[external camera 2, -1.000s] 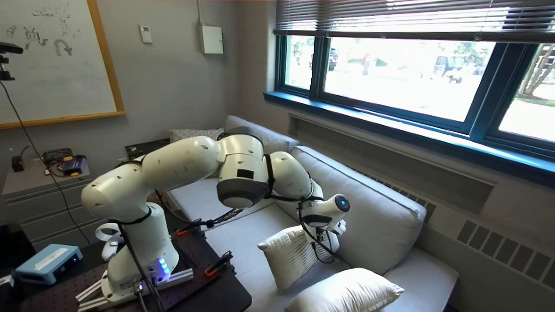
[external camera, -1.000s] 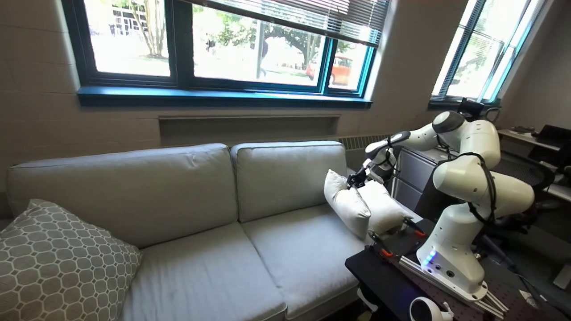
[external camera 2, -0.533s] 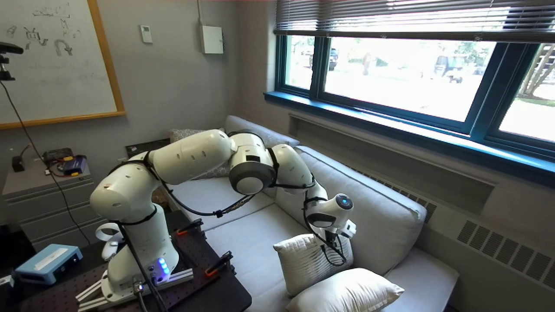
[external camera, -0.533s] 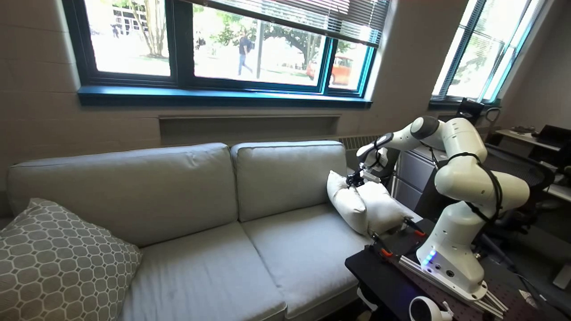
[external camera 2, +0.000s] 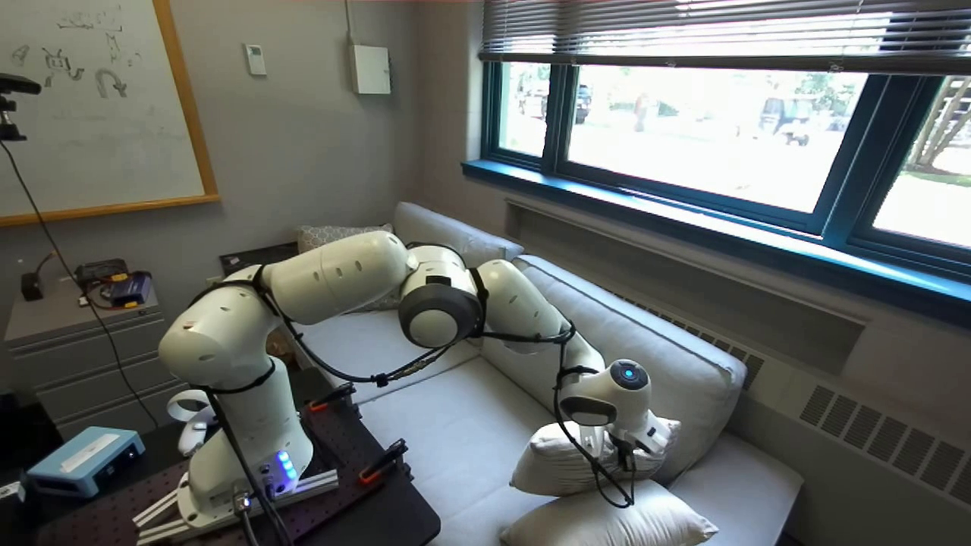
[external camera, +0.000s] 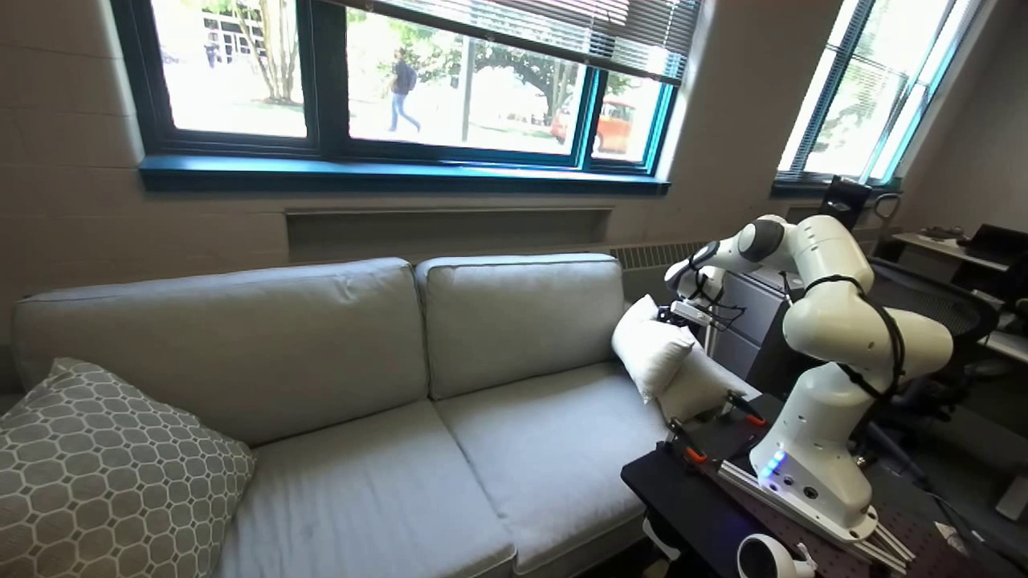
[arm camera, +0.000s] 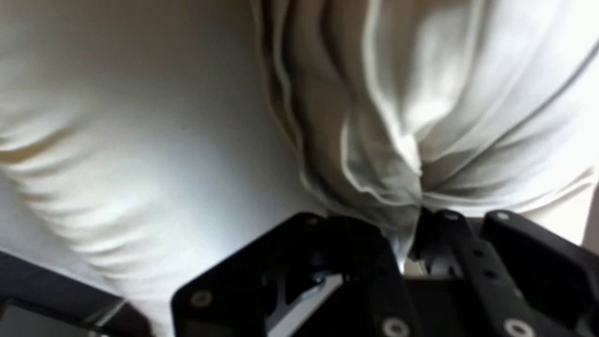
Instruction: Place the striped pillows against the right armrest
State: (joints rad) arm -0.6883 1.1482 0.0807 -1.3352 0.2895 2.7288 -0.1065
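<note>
In an exterior view: plump cream striped pillow (external camera: 649, 349) had just moved right, against its cream twin (external camera: 699, 385) | in an exterior view: placing against low grey-fabric right armrest (external camera 2: 747, 479) seemed nearly done | wrist view: black gripper (arm camera: 405, 234) clamped that pillow

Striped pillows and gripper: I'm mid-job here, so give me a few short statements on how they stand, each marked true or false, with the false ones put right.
1. The gripper has one striped pillow pinched by its fabric. True.
2. The grey lattice pillow lies next to the pinched pillow. False: the grey lattice pillow is toward the opposite end of the sofa.
3. In an exterior view, the pinched pillow covers part of the other striped pillow. True.
4. Both striped pillows are in the grip. False: only one is pinched; the other striped pillow is outside the jaws.
</note>
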